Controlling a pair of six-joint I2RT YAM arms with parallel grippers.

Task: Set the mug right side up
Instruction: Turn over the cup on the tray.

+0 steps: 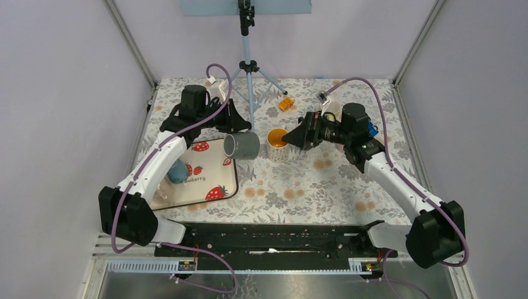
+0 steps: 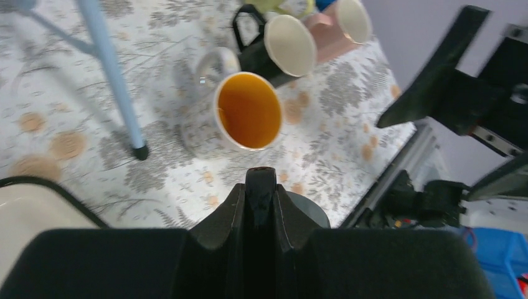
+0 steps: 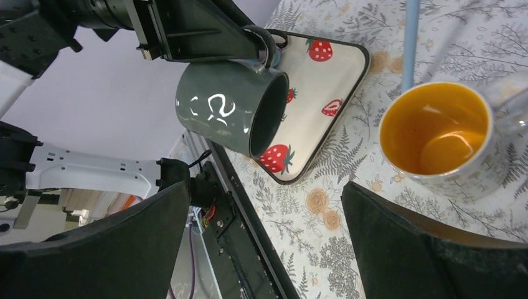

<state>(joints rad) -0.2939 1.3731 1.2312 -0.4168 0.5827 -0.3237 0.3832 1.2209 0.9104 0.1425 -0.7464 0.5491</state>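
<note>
A grey mug [image 1: 241, 145] hangs in the air on its side, over the right edge of the strawberry tray [image 1: 215, 180]. Its mouth faces the right in the top view. My left gripper [image 1: 240, 129] is shut on its handle [image 2: 260, 177]; a sliver of the mug's body [image 2: 311, 212] shows under the fingers. The right wrist view shows the mug [image 3: 230, 112] held from above. My right gripper [image 1: 290, 136] is open and empty [image 3: 264, 190], low beside an upright floral mug with an orange inside [image 1: 277, 143].
The floral mug [image 2: 240, 115] [image 3: 436, 134] stands just right of the grey one. A tripod [image 1: 248, 68] stands behind, with one leg [image 2: 112, 68] close by. A black mug [image 2: 280, 47] and a pink mug [image 2: 339, 28] stand at the right. A blue cup [image 1: 177, 171] sits on the tray.
</note>
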